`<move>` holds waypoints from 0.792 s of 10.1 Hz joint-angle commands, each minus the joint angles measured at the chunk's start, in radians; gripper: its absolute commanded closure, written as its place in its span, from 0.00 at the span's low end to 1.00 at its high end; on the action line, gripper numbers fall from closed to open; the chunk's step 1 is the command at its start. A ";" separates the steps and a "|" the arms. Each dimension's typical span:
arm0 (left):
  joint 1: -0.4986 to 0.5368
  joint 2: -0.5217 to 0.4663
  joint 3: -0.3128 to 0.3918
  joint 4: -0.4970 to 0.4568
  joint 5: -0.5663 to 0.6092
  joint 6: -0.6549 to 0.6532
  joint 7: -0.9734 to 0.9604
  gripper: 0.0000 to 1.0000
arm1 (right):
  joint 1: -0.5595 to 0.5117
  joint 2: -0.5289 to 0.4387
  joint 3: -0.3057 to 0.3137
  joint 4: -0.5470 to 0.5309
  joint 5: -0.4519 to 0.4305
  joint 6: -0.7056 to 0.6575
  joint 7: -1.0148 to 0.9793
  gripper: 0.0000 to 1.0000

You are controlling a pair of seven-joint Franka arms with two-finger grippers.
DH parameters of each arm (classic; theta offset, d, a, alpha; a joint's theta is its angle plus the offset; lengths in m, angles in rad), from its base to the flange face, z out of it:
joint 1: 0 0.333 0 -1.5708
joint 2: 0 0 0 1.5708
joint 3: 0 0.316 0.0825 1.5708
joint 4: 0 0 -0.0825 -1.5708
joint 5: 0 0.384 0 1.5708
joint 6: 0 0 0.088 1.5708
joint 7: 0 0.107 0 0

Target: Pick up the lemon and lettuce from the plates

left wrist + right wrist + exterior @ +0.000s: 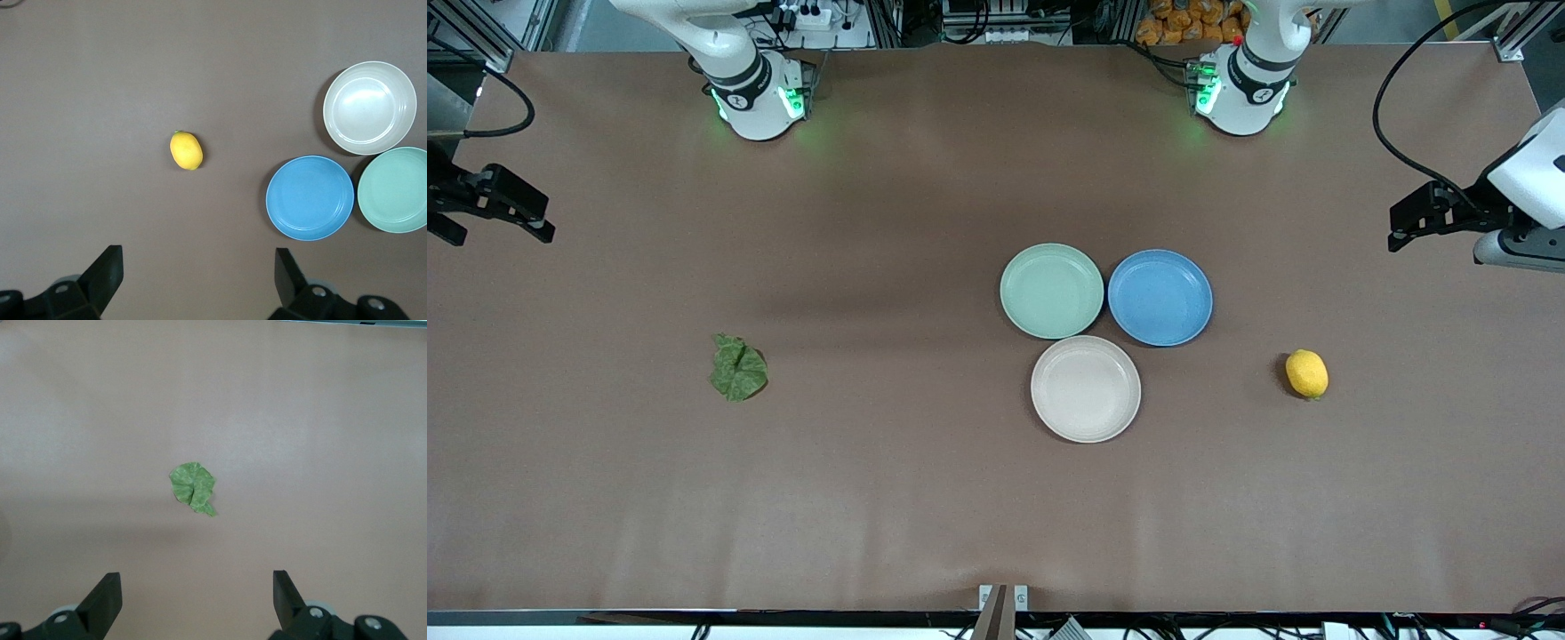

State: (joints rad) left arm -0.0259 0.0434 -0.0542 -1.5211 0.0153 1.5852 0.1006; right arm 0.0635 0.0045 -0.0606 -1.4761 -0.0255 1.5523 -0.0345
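Lemon (186, 150) clear of open left gripper (199, 267); lettuce (193, 487) clear of right gripper (197, 590).

The brown worktop (925, 498) carries three empty plates touching in a cluster: mint green plate (1052, 291), blue plate (1160, 297), beige-cream plate (1086, 388). The lemon (1306, 373) lies under the left jaws, the lettuce (738, 368) under the right jaws

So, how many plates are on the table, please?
3, all empty, touching in a cluster: the mint green plate beside the blue plate, which is toward the left arm's end, and the cream plate nearer the front camera. None seems hidden.
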 commanded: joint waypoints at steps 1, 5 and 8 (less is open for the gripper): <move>0.000 -0.010 -0.001 0.007 0.014 -0.021 -0.004 0.00 | 0.018 -0.020 -0.025 0.011 0.015 -0.017 -0.019 0.00; 0.000 -0.010 -0.001 0.007 0.017 -0.021 -0.004 0.00 | 0.104 -0.021 -0.128 0.013 0.018 -0.015 -0.019 0.00; 0.000 -0.010 -0.001 0.007 0.015 -0.019 -0.004 0.00 | 0.087 -0.015 -0.125 0.039 0.022 -0.018 -0.021 0.00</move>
State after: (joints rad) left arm -0.0259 0.0433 -0.0541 -1.5209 0.0153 1.5852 0.1006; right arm 0.1523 -0.0047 -0.1786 -1.4525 -0.0239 1.5517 -0.0411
